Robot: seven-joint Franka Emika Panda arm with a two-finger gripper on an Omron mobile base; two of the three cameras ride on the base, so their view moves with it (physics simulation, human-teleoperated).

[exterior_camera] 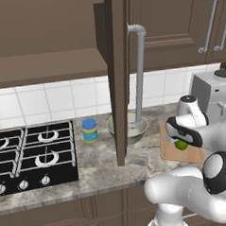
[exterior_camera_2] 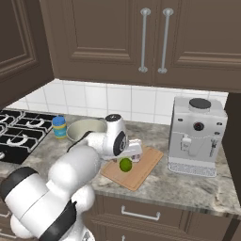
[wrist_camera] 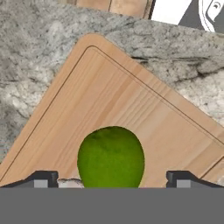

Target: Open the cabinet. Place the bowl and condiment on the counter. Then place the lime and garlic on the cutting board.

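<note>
Standing by the stove side: lime [wrist_camera: 111,156] sits on the cutting board [wrist_camera: 109,100], between the two dark fingertips [wrist_camera: 41,178] of the gripper [exterior_camera_2: 134,153]. The jaws stand wide, clear of the fruit on both sides, gripping nothing. Judged: the lime has been let go on the board, which is where the task wants it.

Board lies on the table [exterior_camera: 101,160] toward its front edge, between the bowl and the coffee machine [exterior_camera_2: 196,136], turned at an angle to that edge. Lime rests close to the board's middle; wood shows all round it, so it should stay put unless nudged.

Cabinet [exterior_camera: 119,62] door hangs open, edge-on, its bar handle [exterior_camera: 139,75] running down in front of the bowl [exterior_camera: 134,128]. Bowl and condiment [exterior_camera: 90,130] both stand on the table near the back wall, just right of the hob [exterior_camera: 32,155], close together but apart. Those two steps look finished.

Garlic: on the board, beside the lime. A small pale scrap of it shows by the left fingertip in the hand view. Judged: garlic is already placed.
</note>
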